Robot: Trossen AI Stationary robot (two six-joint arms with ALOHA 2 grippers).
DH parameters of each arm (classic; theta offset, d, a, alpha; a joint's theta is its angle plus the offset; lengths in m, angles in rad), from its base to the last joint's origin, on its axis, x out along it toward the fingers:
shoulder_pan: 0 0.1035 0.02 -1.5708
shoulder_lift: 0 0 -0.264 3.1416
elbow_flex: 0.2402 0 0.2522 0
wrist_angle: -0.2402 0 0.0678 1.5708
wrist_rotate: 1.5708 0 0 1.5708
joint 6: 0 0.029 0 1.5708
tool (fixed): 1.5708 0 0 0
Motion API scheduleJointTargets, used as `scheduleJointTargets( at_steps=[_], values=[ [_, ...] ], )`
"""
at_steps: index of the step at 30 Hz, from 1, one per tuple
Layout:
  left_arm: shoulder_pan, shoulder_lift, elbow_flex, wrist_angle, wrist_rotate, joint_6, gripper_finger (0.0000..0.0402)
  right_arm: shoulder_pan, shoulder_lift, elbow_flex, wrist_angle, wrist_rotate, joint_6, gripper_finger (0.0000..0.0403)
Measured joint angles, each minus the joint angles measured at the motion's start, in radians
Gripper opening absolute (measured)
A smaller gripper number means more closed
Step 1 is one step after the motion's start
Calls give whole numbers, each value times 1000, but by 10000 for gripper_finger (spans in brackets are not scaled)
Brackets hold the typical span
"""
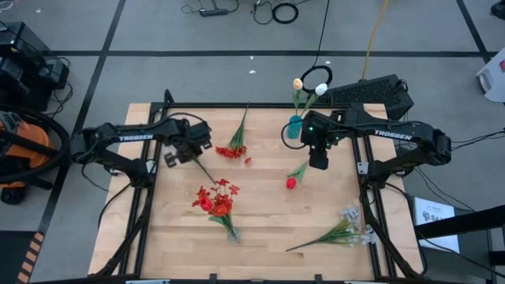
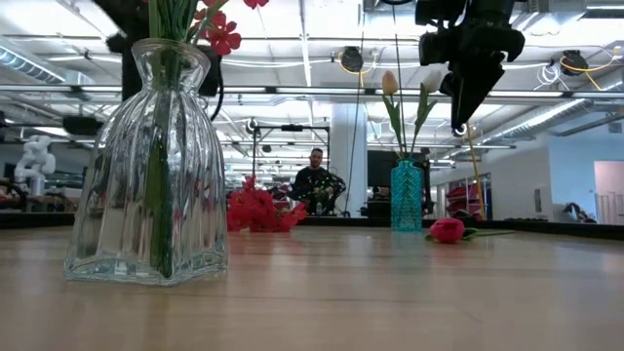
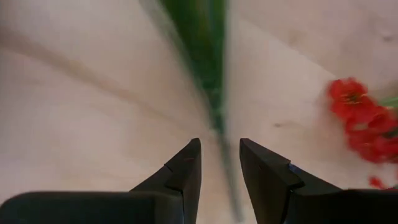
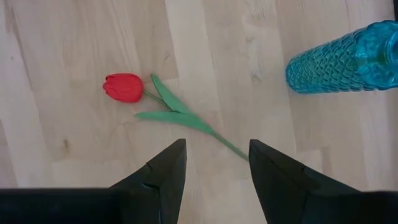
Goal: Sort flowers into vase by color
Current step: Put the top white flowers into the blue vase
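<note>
clear vase [image 2: 151,166] foremost, teal vase [image 2: 407,195] beside red tulip [image 2: 448,230]

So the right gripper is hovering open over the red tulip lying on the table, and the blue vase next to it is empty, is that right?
Not quite. The blue vase is not empty: the low view shows cream-white tulip buds standing in it. The rest holds: the right gripper hovers with jaws open over the red tulip lying on the table.

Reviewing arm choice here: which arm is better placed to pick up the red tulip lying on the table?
Right. The right gripper hangs open directly over the red tulip, its stem between the fingers, beside the blue vase. The left gripper is across the table, open around another green stem.
</note>
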Motion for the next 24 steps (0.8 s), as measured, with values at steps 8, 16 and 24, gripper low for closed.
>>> scheduleJointTargets(
  at_steps=[8,16,24],
  values=[
    [6,0,-143,223,41,-102,115,0,0,0,-1,0,-19,167],
    [5,6,-143,201,20,-102,115,0,0,0,2,0,-64,167],
    [6,105,-143,232,-1,-99,115,0,0,0,42,0,-63,167]
  ],
)
